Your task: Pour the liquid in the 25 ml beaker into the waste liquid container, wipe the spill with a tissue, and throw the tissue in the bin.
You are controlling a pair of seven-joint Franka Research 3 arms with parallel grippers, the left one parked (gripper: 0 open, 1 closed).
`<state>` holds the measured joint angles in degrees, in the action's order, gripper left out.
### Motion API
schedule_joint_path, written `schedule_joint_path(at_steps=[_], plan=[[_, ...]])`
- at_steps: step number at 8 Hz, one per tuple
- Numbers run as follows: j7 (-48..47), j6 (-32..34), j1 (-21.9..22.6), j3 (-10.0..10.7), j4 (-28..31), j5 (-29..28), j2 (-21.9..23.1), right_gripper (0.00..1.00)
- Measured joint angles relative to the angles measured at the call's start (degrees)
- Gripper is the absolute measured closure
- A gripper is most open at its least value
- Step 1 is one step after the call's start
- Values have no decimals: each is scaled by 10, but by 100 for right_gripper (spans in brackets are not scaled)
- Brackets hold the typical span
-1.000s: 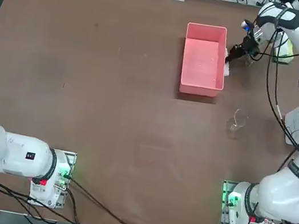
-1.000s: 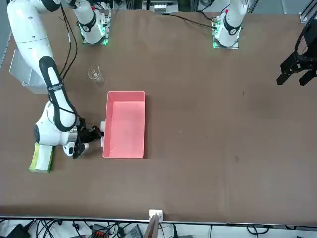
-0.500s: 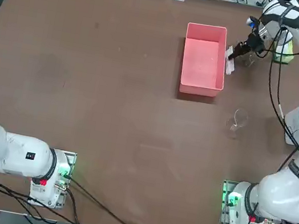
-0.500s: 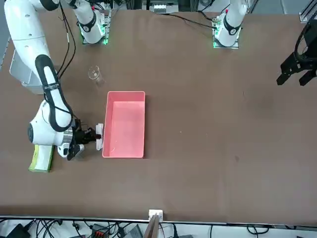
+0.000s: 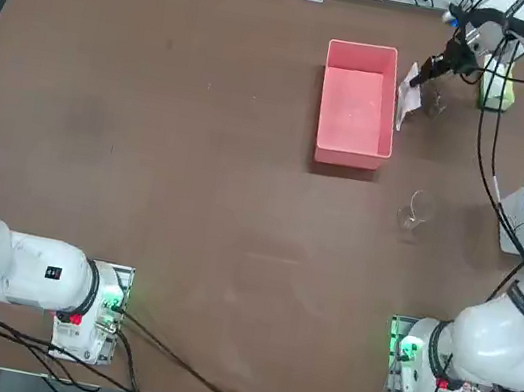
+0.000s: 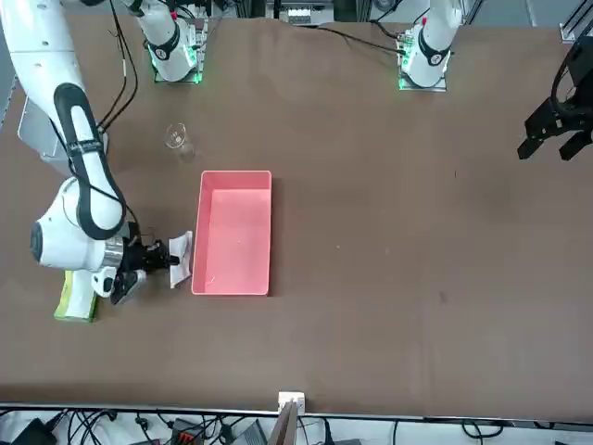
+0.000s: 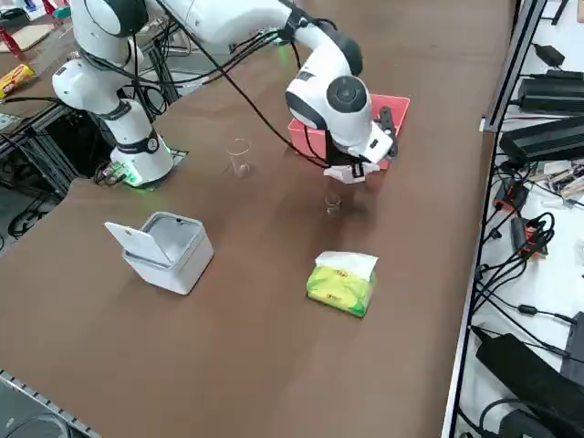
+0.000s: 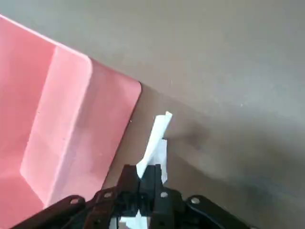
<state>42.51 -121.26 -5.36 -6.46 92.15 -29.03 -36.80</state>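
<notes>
One white tissue (image 5: 409, 96) hangs pinched between my right gripper's (image 8: 139, 172) closed fingers, upper right in the overhead view, just beside the pink tray (image 5: 359, 105); my pale bin (image 7: 168, 252) sits left of centre in the side view.

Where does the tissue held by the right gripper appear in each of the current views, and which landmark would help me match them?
Top view: upper right, tissue at the right gripper.
Front view: left of centre, beside the pink tray.
Right side view: above centre, under the gripper.
Right wrist view: between the fingertips.
Shared landmark: the pink tray.
</notes>
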Motion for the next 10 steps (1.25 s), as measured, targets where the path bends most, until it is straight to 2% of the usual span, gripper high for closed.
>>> schedule_joint_path(at_steps=[4, 8, 10], plan=[[0, 18, -2, 7, -24, 26, 40, 98], [-6, 90, -7, 17, -65, 40, 57, 98], [-26, 135, -7, 25, -87, 78, 75, 98]])
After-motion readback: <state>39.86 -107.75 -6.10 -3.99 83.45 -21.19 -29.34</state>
